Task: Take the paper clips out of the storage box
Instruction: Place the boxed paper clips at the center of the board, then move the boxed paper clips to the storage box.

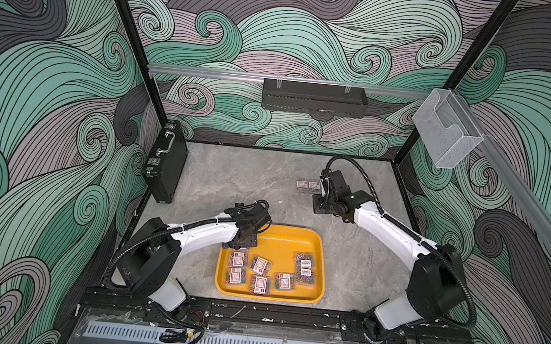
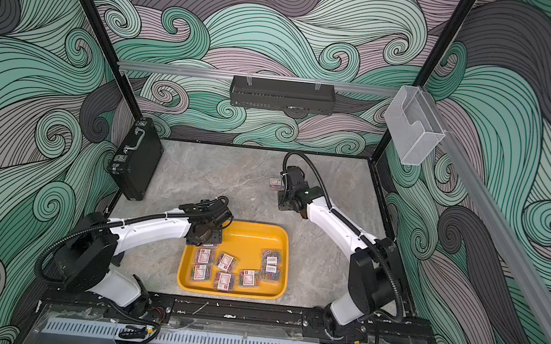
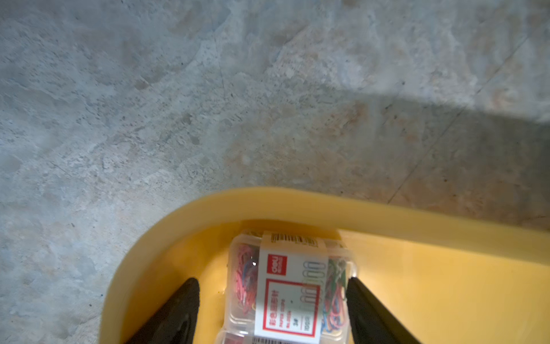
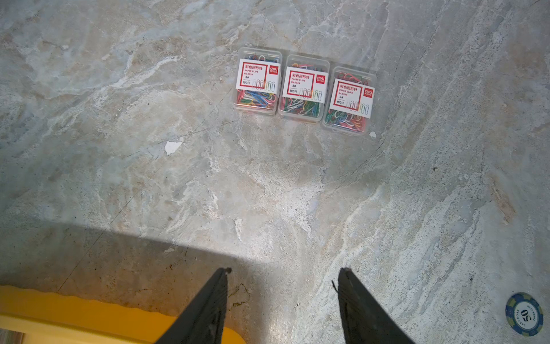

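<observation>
Lying in the storage box [image 1: 294, 247] [image 2: 253, 243]: paper clips [image 1: 260, 265] [image 2: 226, 262] are seen low in the middle of both top views.
Table [image 1: 249, 177]: more clip boxes are seen right of the middle in a top view.
Left gripper [image 3: 272, 280]: in the left wrist view it is held wide at the bottom, with one clip box between its jaws, inside the tray's corner.
Right gripper [image 4: 284, 270]: in the right wrist view it is held apart at the bottom, over the table.
Upper middle there: three clip boxes are lined up side by side.
</observation>
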